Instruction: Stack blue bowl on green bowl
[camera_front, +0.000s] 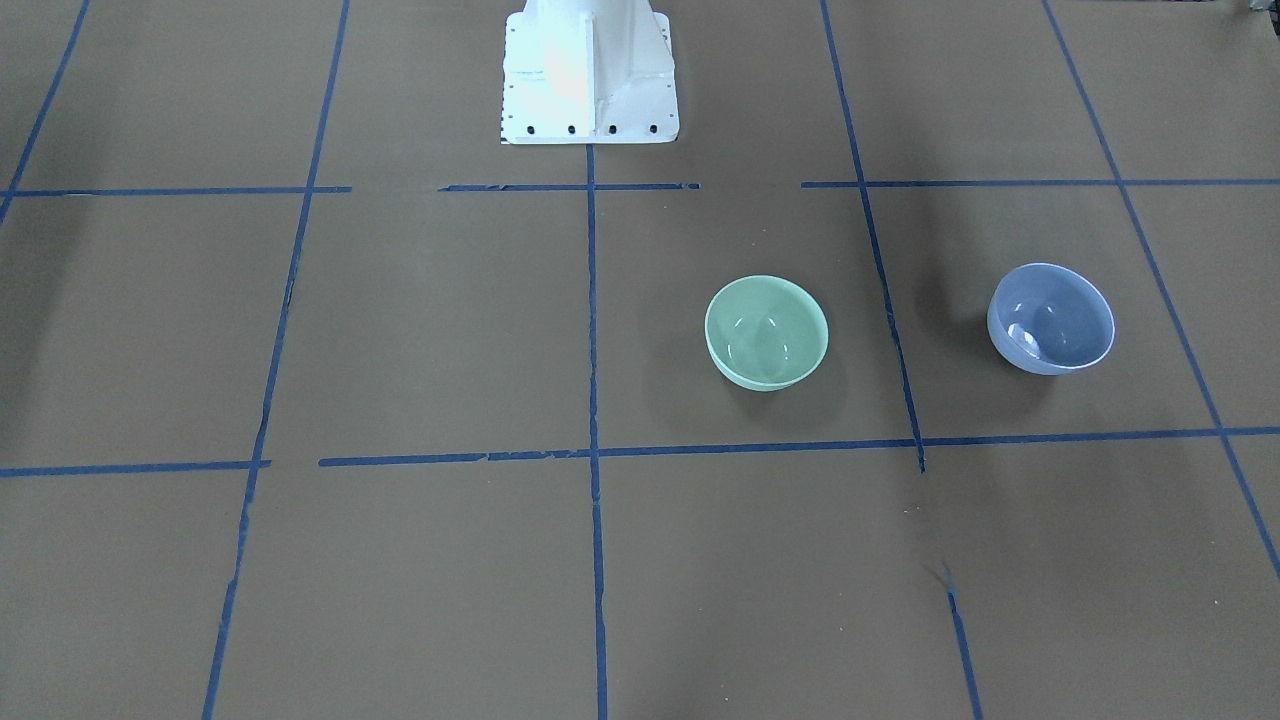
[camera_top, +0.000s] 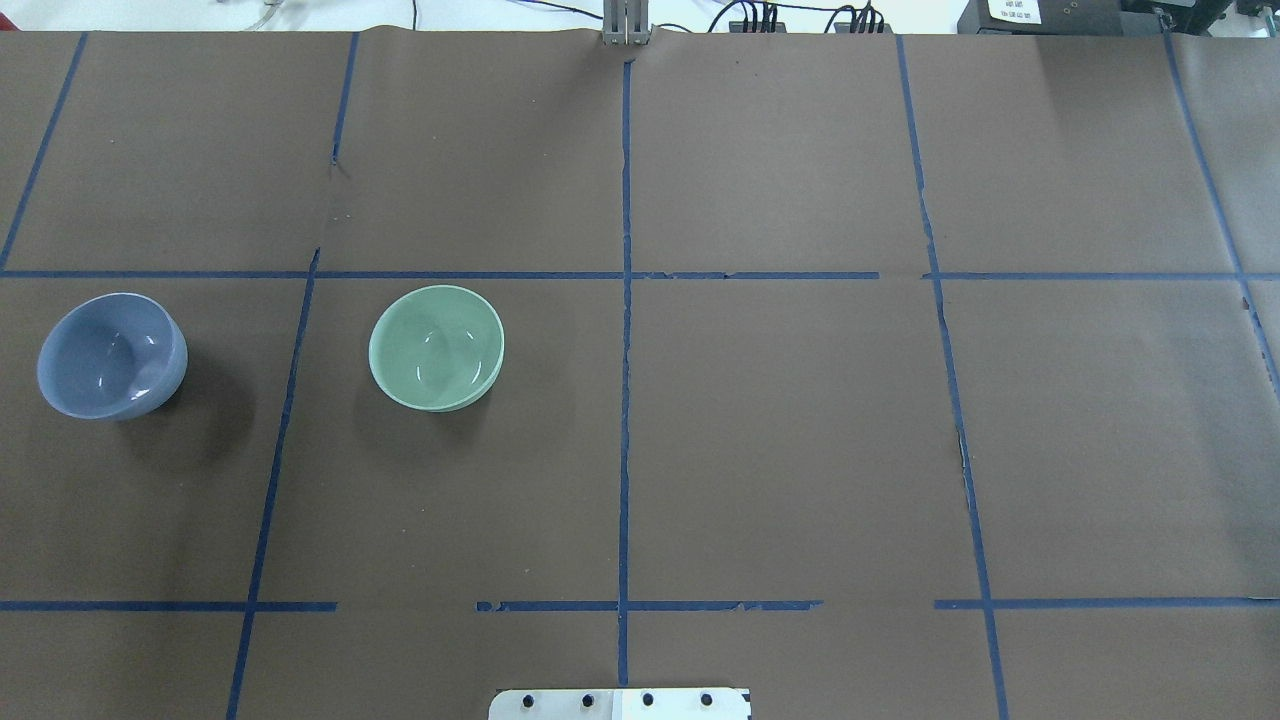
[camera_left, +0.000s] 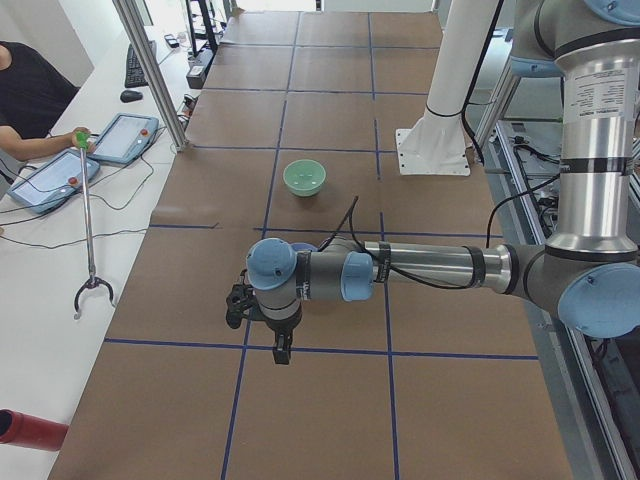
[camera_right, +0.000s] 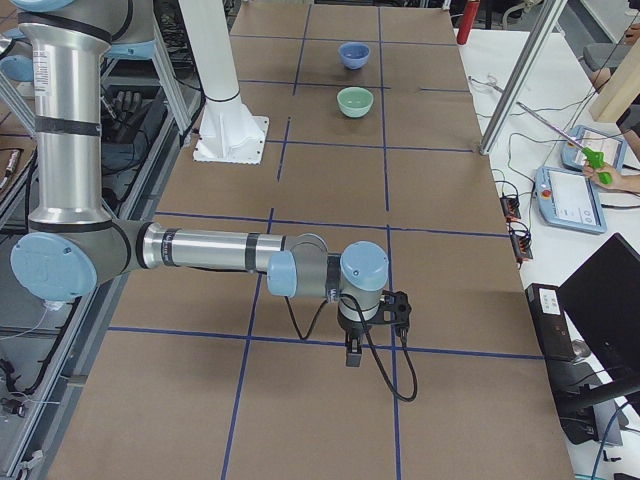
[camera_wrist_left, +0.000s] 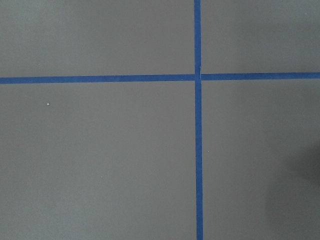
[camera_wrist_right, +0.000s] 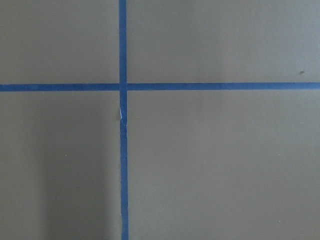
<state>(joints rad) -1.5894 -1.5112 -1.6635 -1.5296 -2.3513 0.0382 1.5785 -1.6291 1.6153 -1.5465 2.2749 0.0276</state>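
Blue bowl (camera_top: 110, 355): smooth, glossy. Green bowl (camera_top: 436, 347): smooth, glossy. Worktop cover (camera_top: 800, 450): matt brown paper, lined with blue tape (camera_top: 625, 400).

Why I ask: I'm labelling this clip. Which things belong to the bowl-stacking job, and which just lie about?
Job:
blue bowl
green bowl

Lying about:
grabber stick
teach pendant
red cylinder
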